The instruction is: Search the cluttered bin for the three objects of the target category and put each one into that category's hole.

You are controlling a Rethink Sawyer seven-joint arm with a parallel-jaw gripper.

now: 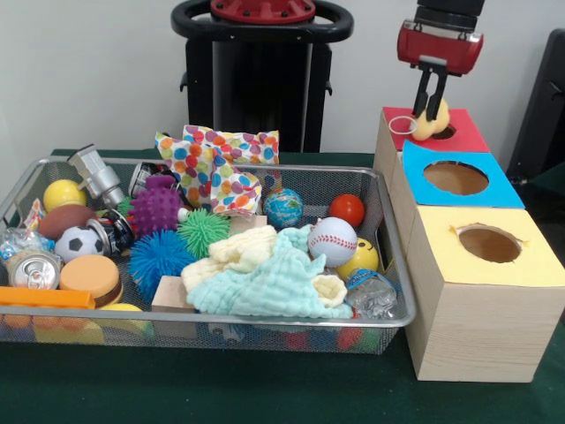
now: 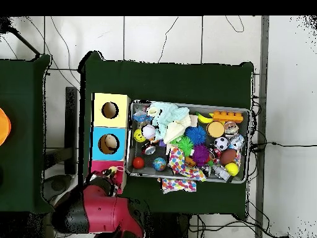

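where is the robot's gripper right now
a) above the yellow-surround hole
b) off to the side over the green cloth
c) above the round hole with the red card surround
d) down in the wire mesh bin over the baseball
c: in the front view the red and black gripper hangs over the round hole with the red card surround, its fingers closed on a small yellow-orange soft toy.

I have the arm reaching down from the top right of the front view, its red wrist block level and the gripper (image 1: 431, 113) pointing straight down. The two black fingers (image 1: 425, 95) hang close together, pinched on something small and yellow. From overhead, my red and black arm (image 2: 93, 211) stretches out from the base toward the left.
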